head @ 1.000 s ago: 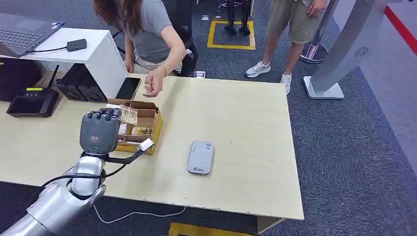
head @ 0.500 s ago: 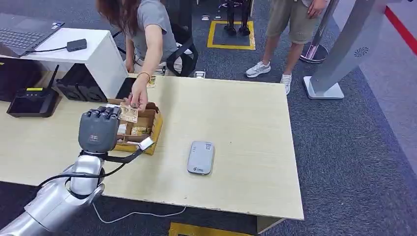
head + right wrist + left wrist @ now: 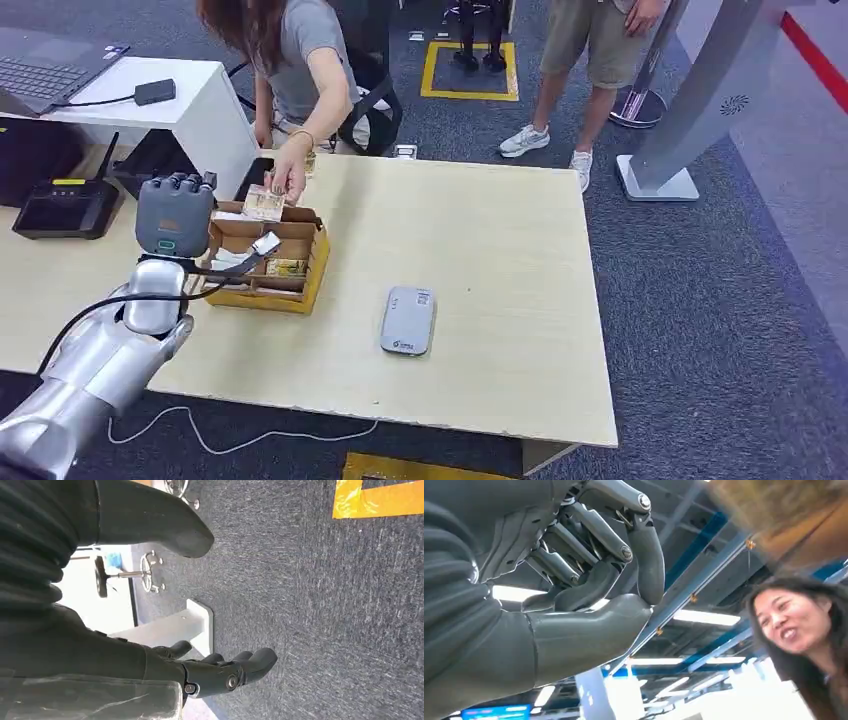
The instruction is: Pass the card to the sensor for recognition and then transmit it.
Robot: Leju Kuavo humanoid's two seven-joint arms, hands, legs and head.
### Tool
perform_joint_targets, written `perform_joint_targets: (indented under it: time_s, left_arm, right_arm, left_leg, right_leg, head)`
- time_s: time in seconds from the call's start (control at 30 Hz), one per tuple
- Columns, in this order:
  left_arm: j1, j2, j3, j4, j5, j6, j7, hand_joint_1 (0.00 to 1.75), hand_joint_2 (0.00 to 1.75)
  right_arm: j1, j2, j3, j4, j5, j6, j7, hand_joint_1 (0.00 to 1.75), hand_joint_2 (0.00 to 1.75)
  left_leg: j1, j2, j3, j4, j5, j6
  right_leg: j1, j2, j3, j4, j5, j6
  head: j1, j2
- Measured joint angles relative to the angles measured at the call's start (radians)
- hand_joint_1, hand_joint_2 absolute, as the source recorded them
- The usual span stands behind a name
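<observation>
Up over the near-left part of the pale wooden table (image 3: 480, 240), the left hand (image 3: 174, 214) is raised with its back to the head camera, just beside the left end of an open cardboard box (image 3: 300, 285). From the wrist camera the left hand's fingers (image 3: 644, 545) are curled in toward the thumb, fingertip meeting thumb tip, and nothing lies between them — a closed hand with no card in it. The card (image 3: 264, 203) is a small yellowish slip pinched in the person's hand (image 3: 285, 183), held at the far rim of the box and a little apart from the robot's fingers. That person leans in from the far side of the table in a grey top; a second person in shorts and white shoes stands farther back on the carpet. Inside the box lie a few more slips and white pieces, too small to make out. The sensor (image 3: 407, 320) — a flat grey device with rounded corners — lies on the table to the right of the box, well apart from both the hand and the card. A black router and a dark phone sit near the far-left edge. The right hand (image 3: 220, 672) hangs over grey carpet, its fingers loosely extended and holding nothing.
</observation>
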Motion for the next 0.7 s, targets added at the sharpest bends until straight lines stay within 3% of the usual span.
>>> perform_joint_targets:
  time_s: [0.03,0.47,0.7]
  left_arm:
    - [-0.003,-0.005,0.006,0.012,0.000,0.005,0.000,0.00,1.75]
    - [0.004,-0.014,0.024,0.050,0.000,0.039,0.044,0.00,1.75]
    - [0.081,0.037,0.008,-0.142,-0.001,0.066,0.149,0.00,1.75]
  right_arm:
    - [0.000,0.000,0.001,0.000,0.000,0.000,0.000,0.00,1.75]
    - [0.000,0.000,0.003,0.000,-0.006,-0.001,0.000,0.00,1.75]
    - [0.004,0.000,0.003,0.000,-0.021,-0.006,0.008,0.00,1.75]
  left_leg:
    - [0.000,0.000,0.000,0.000,0.000,0.000]
    - [0.000,0.000,0.000,0.000,0.000,0.000]
    - [0.000,0.000,0.000,0.000,0.000,0.000]
  right_leg:
    - [0.000,0.000,0.000,0.000,0.000,0.000]
    - [0.000,0.000,0.000,0.000,0.000,0.000]
    - [0.000,0.000,0.000,0.000,0.000,0.000]
  head:
    - [0.001,0.000]
    - [0.000,0.000]
    - [0.000,0.000]
